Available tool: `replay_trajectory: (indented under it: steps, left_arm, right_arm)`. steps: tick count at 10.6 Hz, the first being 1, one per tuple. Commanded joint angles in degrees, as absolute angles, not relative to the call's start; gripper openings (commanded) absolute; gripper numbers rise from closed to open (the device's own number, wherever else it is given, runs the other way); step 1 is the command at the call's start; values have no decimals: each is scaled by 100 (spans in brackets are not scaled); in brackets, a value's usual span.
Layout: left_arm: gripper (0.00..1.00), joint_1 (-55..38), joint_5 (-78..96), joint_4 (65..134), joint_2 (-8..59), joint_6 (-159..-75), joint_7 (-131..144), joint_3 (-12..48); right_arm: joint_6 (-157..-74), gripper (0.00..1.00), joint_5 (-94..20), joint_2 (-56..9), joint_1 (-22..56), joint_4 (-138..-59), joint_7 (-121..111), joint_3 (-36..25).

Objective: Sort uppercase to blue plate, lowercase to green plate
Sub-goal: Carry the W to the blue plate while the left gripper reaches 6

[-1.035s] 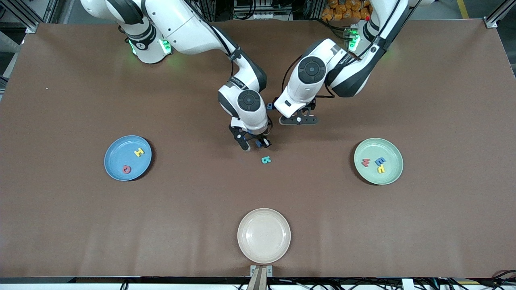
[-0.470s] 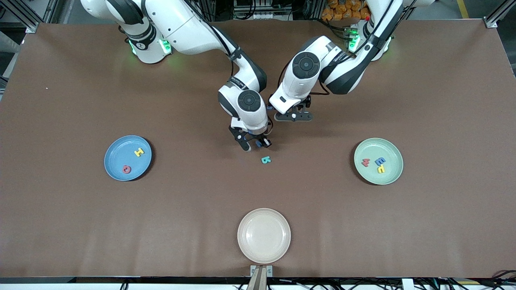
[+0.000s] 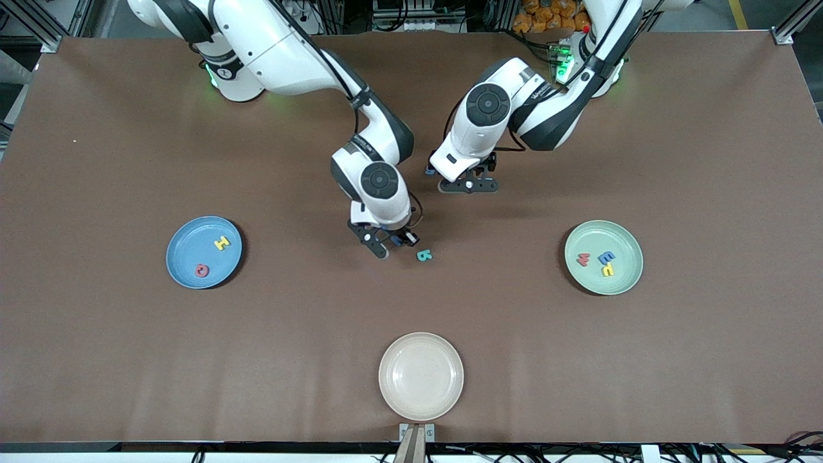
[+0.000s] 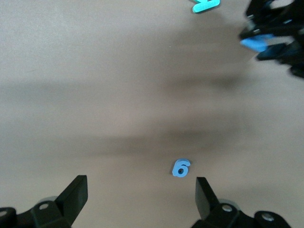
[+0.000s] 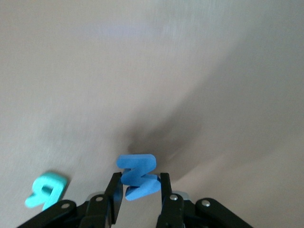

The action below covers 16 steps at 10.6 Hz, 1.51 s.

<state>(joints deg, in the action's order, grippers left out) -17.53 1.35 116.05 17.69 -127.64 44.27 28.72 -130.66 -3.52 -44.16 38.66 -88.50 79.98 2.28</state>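
Right gripper [image 3: 390, 243] has swung beside teal R [image 3: 424, 255], toward blue plate [image 3: 186, 273], clamped on blue W [image 5: 137, 176], prob. lifted. Left gripper [image 3: 469, 186], wide open, empty, still hovers high over blue g [image 4: 181, 167].

What I cannot see clearly

From the front, my left wrist covers most of the blue g [image 3: 429, 170], so only a sliver shows at its edge. The blue W [image 5: 137, 183] is partly masked by my right jaws, its lower part tucked between them; in the front view it is too small to read. In my left wrist view, the teal-green R [image 4: 205, 4] is cut off by the frame's edge. The letters on the blue plate [image 3: 183, 257] and green plate [image 3: 627, 276] are too small for me to read with certainty.
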Motion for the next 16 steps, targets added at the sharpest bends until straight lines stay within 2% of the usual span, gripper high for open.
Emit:
replay_trajectory:
  steps: [1,3,6,10,13,16]
  left_arm:
    - [100,-1863,0,11777,1731,-13094,4833,2944]
    - [100,-2003,0,11996,1784,-13480,4956,3006]
    - [100,-2381,-279,12146,1977,-13842,5071,3015]
    - [100,-2663,-1210,12155,2372,-14158,5159,3015]
    - [96,-2803,-2045,12164,2723,-14422,5579,3015]
    - [90,-2760,-2452,12129,2970,-14432,5774,3015]
  right_arm:
    - [-12448,33,-387,-4105,3350,-8947,6816,360]
    - [-12122,33,-352,-3877,3008,-9061,5964,360]
    - [-11919,33,-273,-3333,2314,-9648,4173,325]
    - [-11382,33,499,-2630,1645,-10203,2351,54]
    - [-11399,33,686,-2522,1521,-10336,516,-814]
    - [-12073,33,668,-2575,1057,-10905,-393,-1019]
